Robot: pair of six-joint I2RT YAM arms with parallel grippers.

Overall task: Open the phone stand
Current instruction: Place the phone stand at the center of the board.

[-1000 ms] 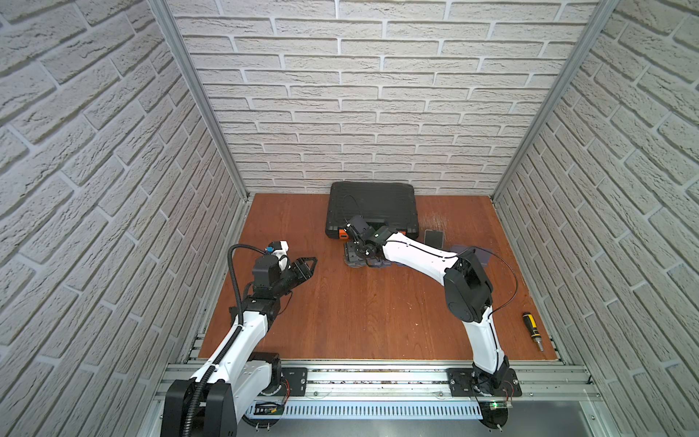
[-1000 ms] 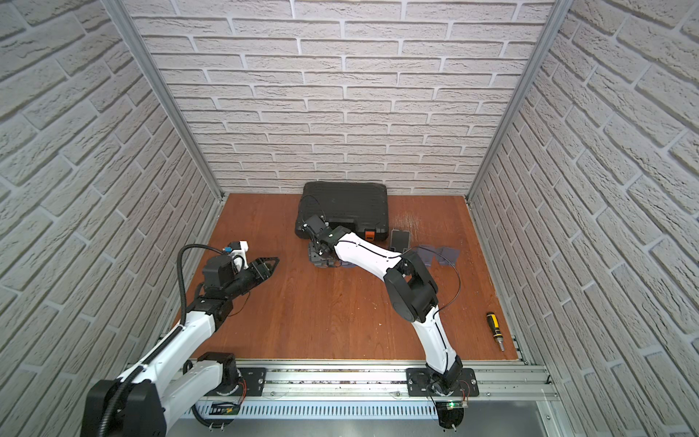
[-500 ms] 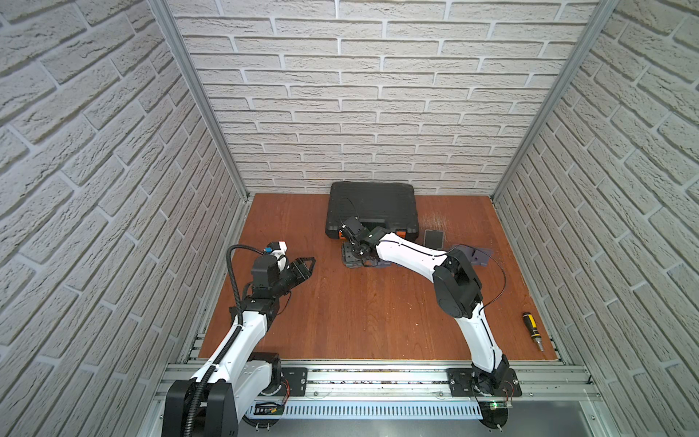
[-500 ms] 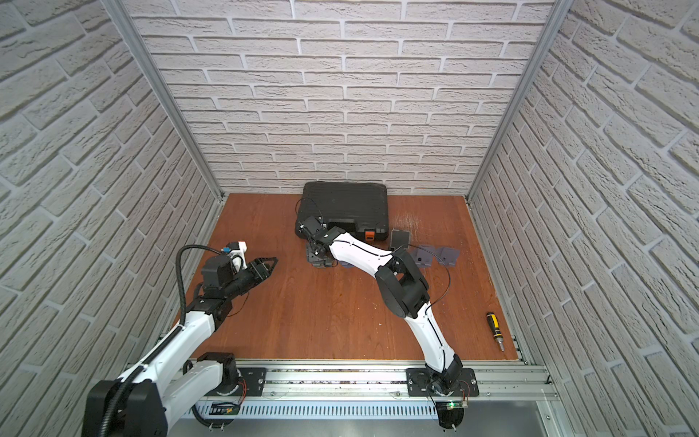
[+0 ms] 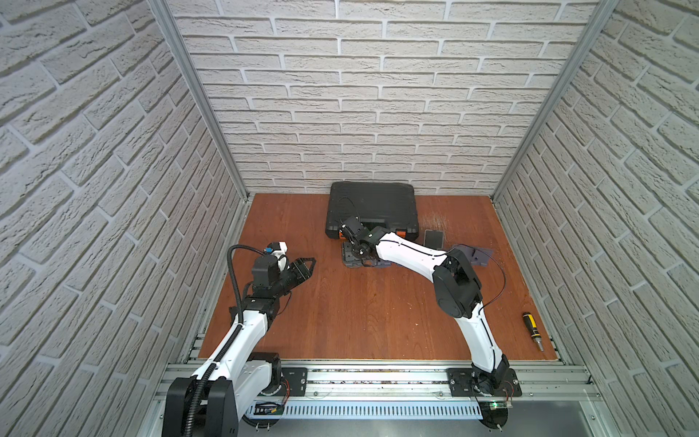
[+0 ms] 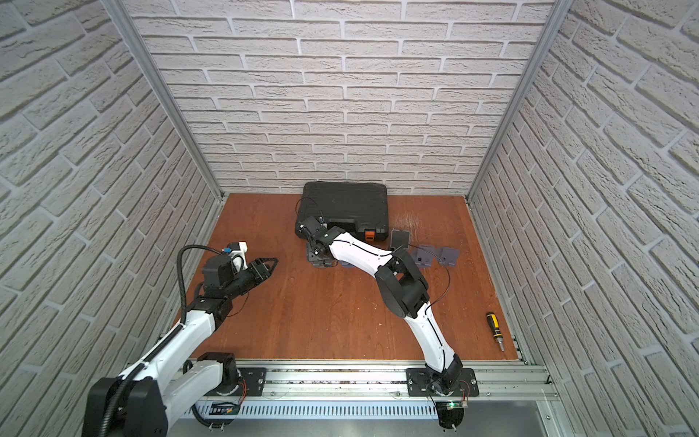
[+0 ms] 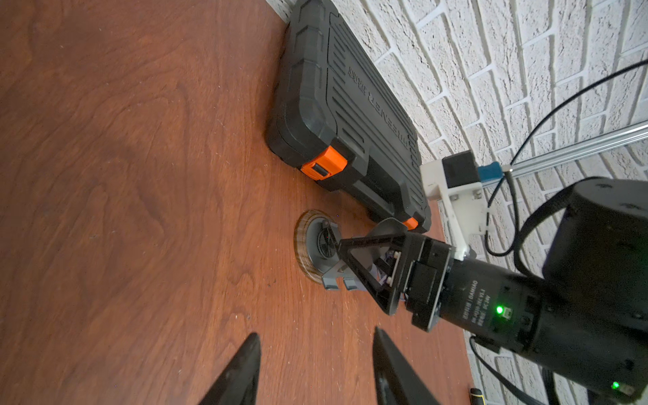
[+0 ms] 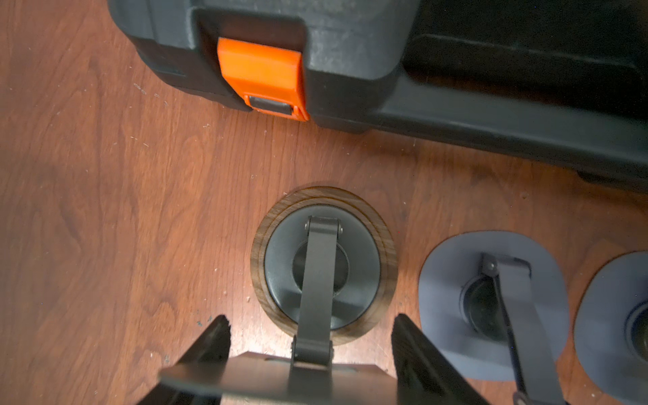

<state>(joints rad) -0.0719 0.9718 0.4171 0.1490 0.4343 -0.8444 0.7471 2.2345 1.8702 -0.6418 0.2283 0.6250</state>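
On the wooden tabletop, just before the black toolcase, the phone stand is straddled by the parted jaws of the right gripper, seemingly for unfolding its arm, while the left gripper is held clear, jaws apart, empty

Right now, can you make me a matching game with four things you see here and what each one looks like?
Things:
1. tool case
2. screwdriver
3. phone stand
4. left gripper

Looks:
A. yellow and black handle
B. wooden ring round its base
C. black with orange latches
D. open, holding nothing

Pairs: 1-C, 2-A, 3-B, 4-D
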